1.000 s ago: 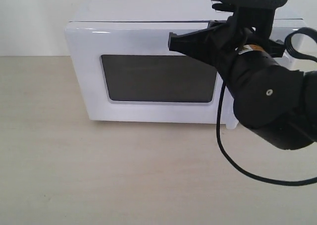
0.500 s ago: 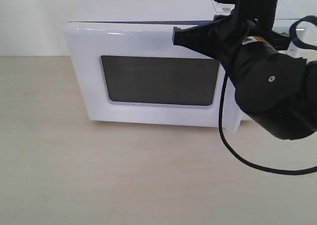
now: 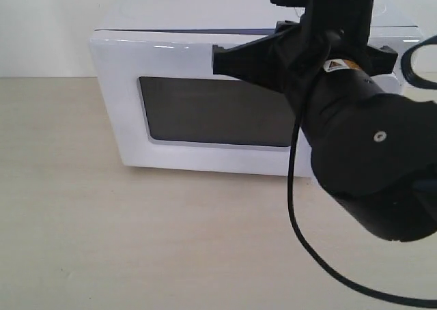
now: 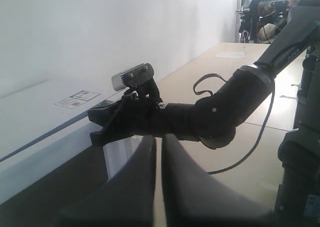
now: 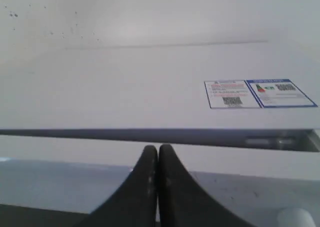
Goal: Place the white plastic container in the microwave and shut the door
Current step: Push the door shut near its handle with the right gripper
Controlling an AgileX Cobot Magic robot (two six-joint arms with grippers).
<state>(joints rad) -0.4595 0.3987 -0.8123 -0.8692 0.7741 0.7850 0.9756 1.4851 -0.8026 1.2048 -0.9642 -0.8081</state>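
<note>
The white microwave [image 3: 198, 9] stands at the back of the table. Its door [image 3: 116, 91] with the dark window faces me, and a thin dark gap [image 5: 150, 136] shows along the door's top edge. My right gripper [image 3: 217, 60] is shut and empty, its tips against the upper front of the door; it also shows in the right wrist view [image 5: 158, 149] and the left wrist view [image 4: 95, 128]. My left gripper [image 4: 159, 137] is shut on nothing, off to the side of the microwave and out of the exterior view. The white plastic container is out of view.
The right arm's bulky black body [image 3: 369, 160] fills the right of the exterior view and hides the dial panel. A black cable [image 3: 293, 221] hangs down over the wooden table [image 3: 136, 242]. Stickers [image 5: 257, 93] lie on the microwave's top. A white wall stands behind.
My right gripper has slid left along the door's upper edge, and the arm has swung nearer the camera. The door's left edge has not visibly moved.
</note>
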